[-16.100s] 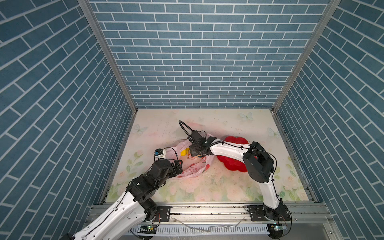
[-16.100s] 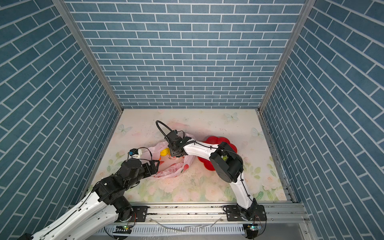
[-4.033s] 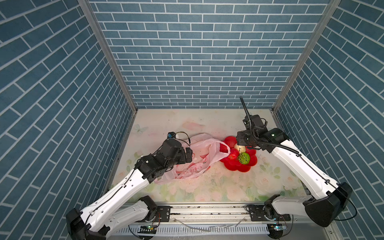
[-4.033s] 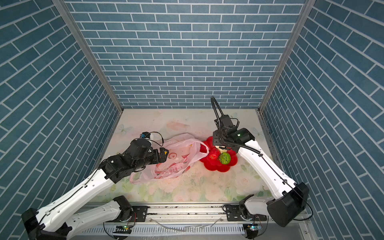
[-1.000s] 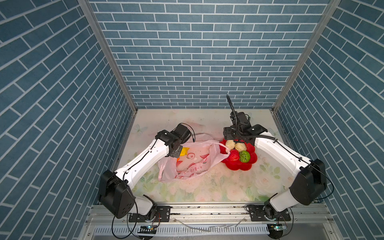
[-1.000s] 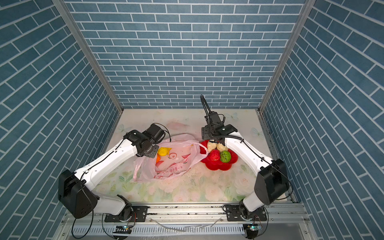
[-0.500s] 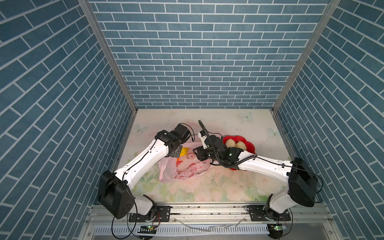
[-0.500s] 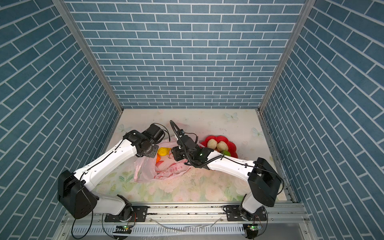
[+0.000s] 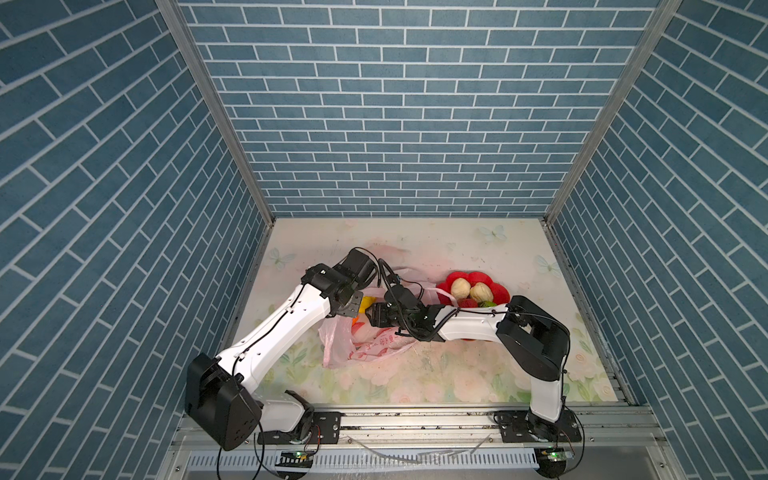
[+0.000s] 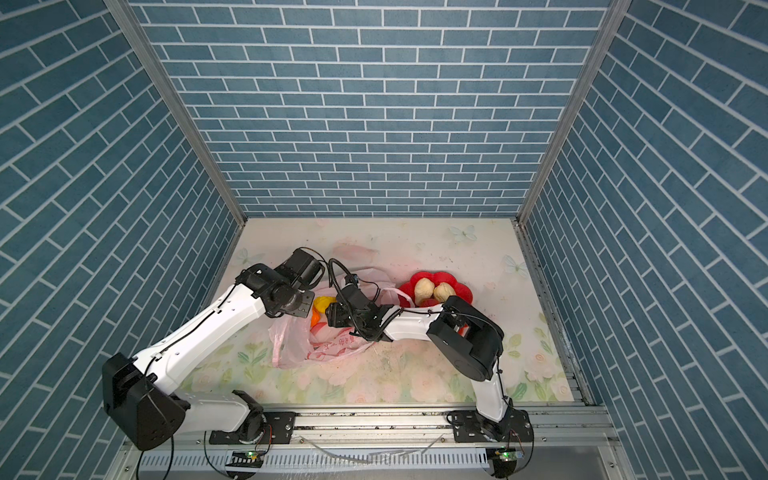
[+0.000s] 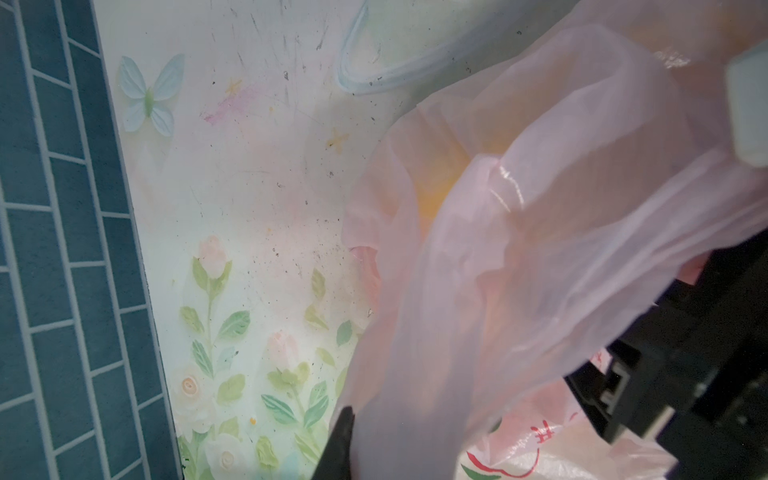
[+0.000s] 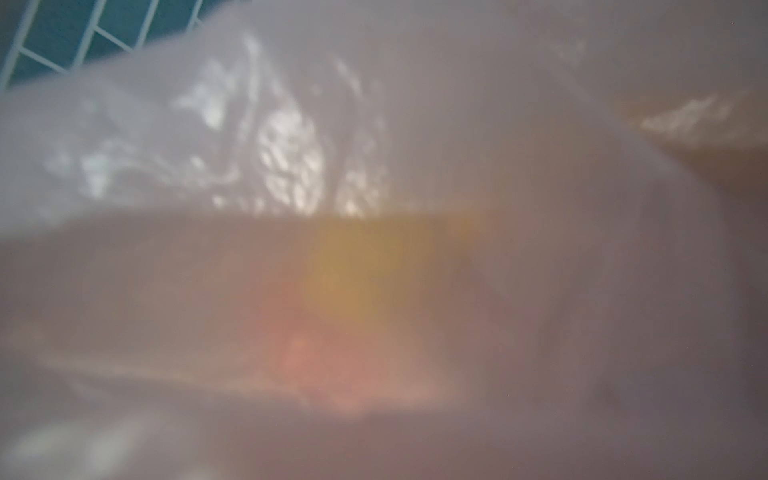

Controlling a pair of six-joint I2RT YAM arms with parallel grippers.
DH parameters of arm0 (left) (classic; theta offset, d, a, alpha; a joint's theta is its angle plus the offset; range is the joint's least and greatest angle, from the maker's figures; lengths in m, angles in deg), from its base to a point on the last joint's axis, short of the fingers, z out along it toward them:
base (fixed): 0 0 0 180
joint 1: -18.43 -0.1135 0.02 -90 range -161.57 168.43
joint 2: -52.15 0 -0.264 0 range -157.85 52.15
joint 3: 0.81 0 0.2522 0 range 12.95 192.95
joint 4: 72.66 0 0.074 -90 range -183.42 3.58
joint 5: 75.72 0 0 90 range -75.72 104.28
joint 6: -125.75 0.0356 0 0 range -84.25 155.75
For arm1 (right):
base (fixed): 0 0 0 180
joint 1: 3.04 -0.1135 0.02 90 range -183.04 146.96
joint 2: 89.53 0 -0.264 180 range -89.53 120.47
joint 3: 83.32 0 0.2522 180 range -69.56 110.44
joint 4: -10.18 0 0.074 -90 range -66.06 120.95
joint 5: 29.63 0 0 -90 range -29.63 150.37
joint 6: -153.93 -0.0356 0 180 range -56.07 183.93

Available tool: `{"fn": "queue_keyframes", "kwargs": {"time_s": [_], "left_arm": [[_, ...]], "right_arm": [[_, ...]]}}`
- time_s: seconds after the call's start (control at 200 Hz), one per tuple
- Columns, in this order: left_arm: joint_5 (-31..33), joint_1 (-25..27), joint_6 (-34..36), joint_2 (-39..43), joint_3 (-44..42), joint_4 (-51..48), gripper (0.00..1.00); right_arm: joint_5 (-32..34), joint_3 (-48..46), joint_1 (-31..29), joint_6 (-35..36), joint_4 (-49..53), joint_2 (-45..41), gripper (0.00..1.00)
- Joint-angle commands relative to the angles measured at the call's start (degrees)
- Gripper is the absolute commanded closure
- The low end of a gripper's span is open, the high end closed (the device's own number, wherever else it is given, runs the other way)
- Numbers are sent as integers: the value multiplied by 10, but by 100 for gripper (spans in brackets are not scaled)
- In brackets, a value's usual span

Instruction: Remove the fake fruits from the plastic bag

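The pink plastic bag lies left of the middle of the table, its mouth facing the back. My left gripper is shut on the bag's rim; in the left wrist view one black finger shows beside the film. My right gripper reaches into the mouth, its jaws hidden. A yellow fruit and an orange fruit sit in the mouth. Two cream fruits lie in the red dish. The right wrist view shows mostly blurred film.
The red flower-shaped dish stands right of the bag, partly covered by my right forearm. A green fruit peeks out beside the cream ones. Blue brick walls close in the left, back and right sides.
My right arm has swung from above the dish over to the bag, and its gripper now sits in the bag's mouth. The left gripper has closed on the bag's rim.
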Motion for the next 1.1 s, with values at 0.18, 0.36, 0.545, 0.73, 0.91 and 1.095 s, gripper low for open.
{"fn": "queue_keyframes", "kwargs": {"time_s": [0.18, 0.36, 0.545, 0.73, 0.91, 1.095], "left_arm": [[-23, -5, -10, 19, -27, 5, 80], [-37, -5, -14, 27, -37, 16, 80], [-47, -5, -13, 30, -43, 26, 80], [-57, -4, -11, 32, -46, 32, 81], [-63, -4, -10, 33, -46, 37, 81], [-67, -4, -10, 33, -49, 40, 81]], "right_arm": [[4, 70, 0, -68, -44, 46, 24], [27, 87, 0, -82, -44, 65, 22], [43, 98, 1, -93, -44, 77, 21], [33, 109, 7, -115, -58, 96, 21], [22, 129, 10, -132, -64, 117, 22], [23, 135, 14, -146, -64, 127, 24]]}}
